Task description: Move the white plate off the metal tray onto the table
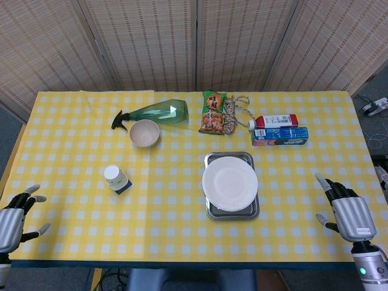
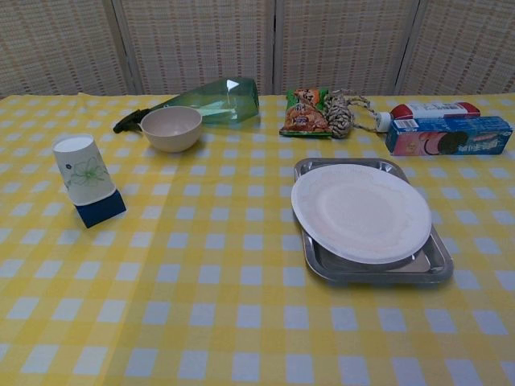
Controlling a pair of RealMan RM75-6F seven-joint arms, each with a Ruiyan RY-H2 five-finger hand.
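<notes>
A round white plate (image 1: 230, 183) (image 2: 360, 211) lies on a rectangular metal tray (image 1: 233, 212) (image 2: 374, 270), right of the table's middle. The plate covers most of the tray and overhangs its left side. My left hand (image 1: 14, 218) hovers at the table's near left corner, fingers spread, holding nothing. At the near right corner, my right hand (image 1: 347, 213) is also spread and empty, well apart from the tray. Neither hand shows in the chest view.
A paper cup on a blue block (image 1: 116, 179) (image 2: 86, 178) stands left of centre. A beige bowl (image 1: 144, 133) and a green spray bottle (image 1: 157, 113) lie behind it. A snack bag (image 1: 213, 112), a rope bundle (image 1: 231, 115), a red bottle (image 1: 276, 120) and a cookie box (image 1: 280, 136) sit behind the tray.
</notes>
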